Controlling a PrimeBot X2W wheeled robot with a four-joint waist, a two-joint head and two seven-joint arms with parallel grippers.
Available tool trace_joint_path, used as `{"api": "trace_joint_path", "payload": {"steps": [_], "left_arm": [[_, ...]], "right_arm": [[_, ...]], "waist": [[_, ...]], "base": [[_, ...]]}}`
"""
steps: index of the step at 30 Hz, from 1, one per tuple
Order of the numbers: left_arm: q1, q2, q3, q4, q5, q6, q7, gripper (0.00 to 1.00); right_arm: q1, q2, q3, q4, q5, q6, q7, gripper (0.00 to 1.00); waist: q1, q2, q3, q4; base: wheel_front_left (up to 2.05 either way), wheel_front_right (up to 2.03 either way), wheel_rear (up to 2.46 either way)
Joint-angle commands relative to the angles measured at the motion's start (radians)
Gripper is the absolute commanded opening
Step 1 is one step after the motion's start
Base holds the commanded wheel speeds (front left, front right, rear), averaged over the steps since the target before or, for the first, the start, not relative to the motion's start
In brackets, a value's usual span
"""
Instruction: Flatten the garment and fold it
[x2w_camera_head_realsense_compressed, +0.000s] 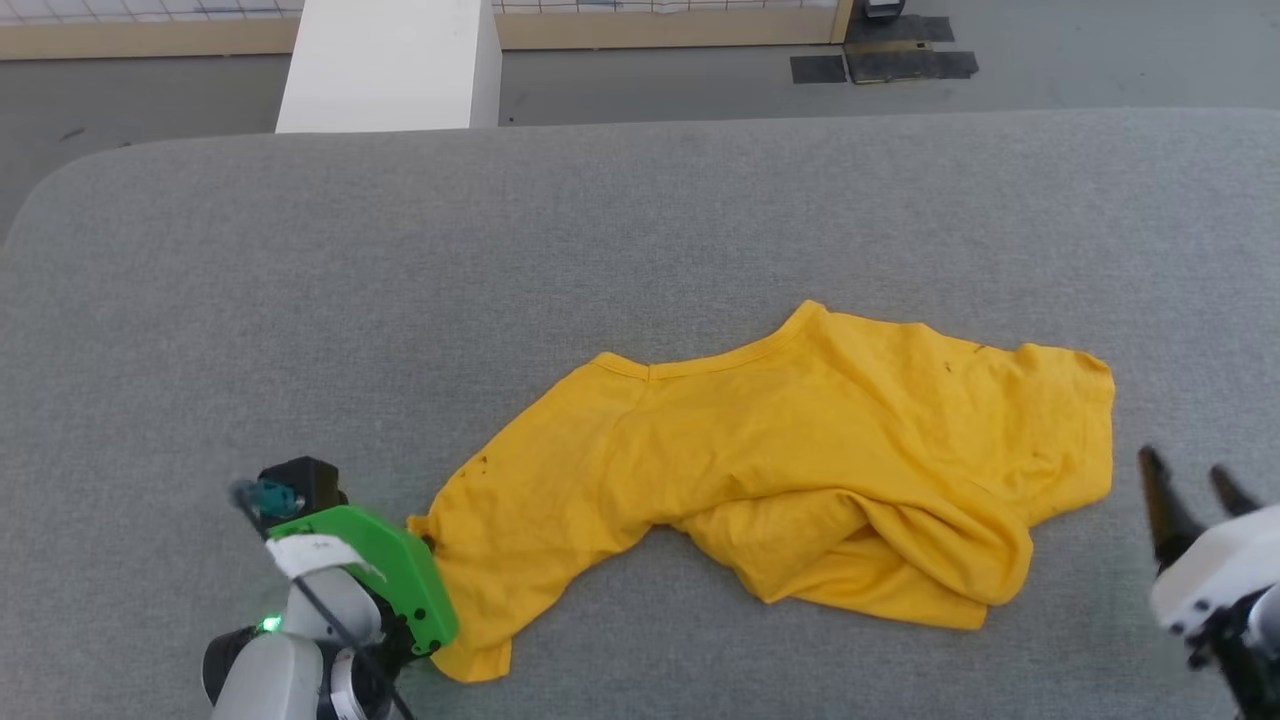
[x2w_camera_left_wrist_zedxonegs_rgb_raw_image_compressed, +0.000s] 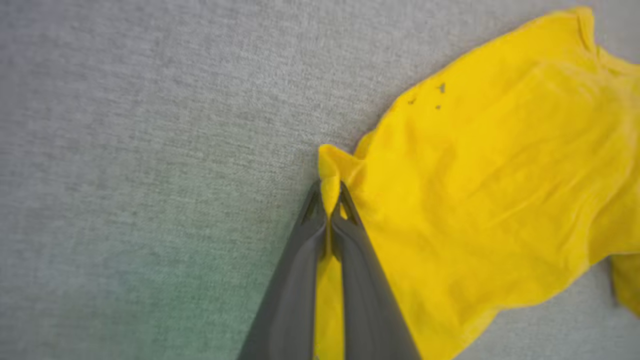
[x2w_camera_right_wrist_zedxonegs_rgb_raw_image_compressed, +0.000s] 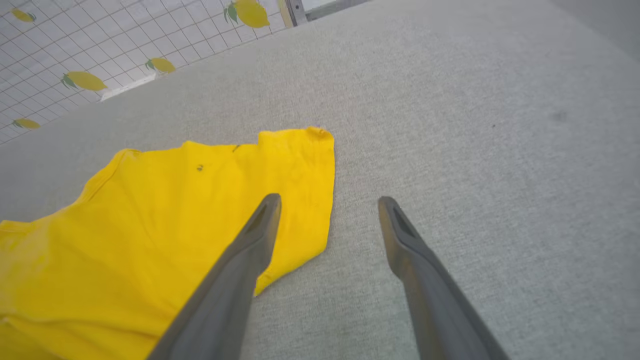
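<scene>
Here the left gripper (x2w_camera_left_wrist_zedxonegs_rgb_raw_image_compressed: 330, 194) pinches a corner of the shirt (x2w_camera_head_realsense_compressed: 800, 470) on the bench's (x2w_camera_head_realsense_compressed: 600, 220) near left side; the right gripper (x2w_camera_right_wrist_zedxonegs_rgb_raw_image_compressed: 330, 200) stands spread and empty beside the shirt's other end.

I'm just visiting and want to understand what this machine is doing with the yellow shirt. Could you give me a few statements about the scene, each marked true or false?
1. The left end effector is shut on an edge of the yellow T-shirt. True.
2. The right end effector is gripping the T-shirt too. False: it is open and holds nothing, off to the shirt's right side.
3. The T-shirt lies flat and neatly folded. False: it is rumpled, with cloth bunched up along its near side.
4. The T-shirt rests on a grey fabric surface. True.
</scene>
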Motion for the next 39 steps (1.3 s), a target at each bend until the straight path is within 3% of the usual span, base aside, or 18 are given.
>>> {"api": "trace_joint_path", "payload": {"steps": [1, 6, 15, 23, 28, 29, 34, 39], "left_arm": [[0.030, -0.017, 0.009, -0.020, -0.012, 0.011, -0.030, 0.00], [0.085, -0.041, 0.032, -0.175, -0.037, 0.037, -0.100, 0.00], [0.114, -0.057, -0.035, -0.342, -0.053, 0.034, -0.116, 0.00], [0.105, -0.060, -0.065, -0.356, -0.057, 0.033, -0.116, 0.00], [0.102, -0.060, -0.072, -0.342, -0.060, 0.030, -0.120, 0.00], [0.102, -0.060, -0.072, -0.339, -0.062, 0.028, -0.123, 0.00], [0.091, -0.050, -0.059, -0.337, -0.068, 0.016, -0.145, 0.00], [0.044, -0.056, -0.018, -0.384, -0.151, -0.008, -0.177, 0.00]], "right_arm": [[-0.041, 0.000, -0.012, -0.018, -0.022, -0.002, 0.008, 1.00], [-0.182, -0.016, -0.025, -0.042, -0.128, -0.002, 0.110, 1.00], [-0.406, -0.206, 0.106, 0.189, -0.259, -0.002, 0.494, 1.00], [-0.431, -0.253, 0.182, 0.265, -0.237, -0.002, 0.608, 1.00], [-0.407, -0.245, 0.185, 0.289, -0.196, -0.002, 0.685, 1.00], [-0.406, -0.240, 0.180, 0.287, -0.183, -0.002, 0.683, 0.00], [-0.428, -0.226, 0.172, 0.245, -0.120, -0.002, 0.611, 0.00], [-0.494, -0.178, 0.141, 0.192, -0.025, -0.002, 0.549, 0.00]], "waist": [[0.0000, -0.0001, 0.004, 0.007], [0.0000, -0.0001, 0.045, 0.024], [0.0000, -0.0001, 0.161, 0.107], [0.0000, -0.0001, 0.205, 0.145], [0.0000, -0.0001, 0.196, 0.144], [0.0000, -0.0001, 0.191, 0.142], [0.0000, -0.0001, 0.143, 0.112], [0.0000, -0.0001, 0.085, 0.073]], "base": [[0.00, 0.00, 0.00], [0.00, 0.00, 0.00], [0.00, 0.00, 0.00], [0.00, 0.00, 0.00], [0.00, 0.00, 0.00], [0.00, 0.00, 0.00], [0.00, 0.00, 0.00], [0.00, 0.00, 0.00]]}}
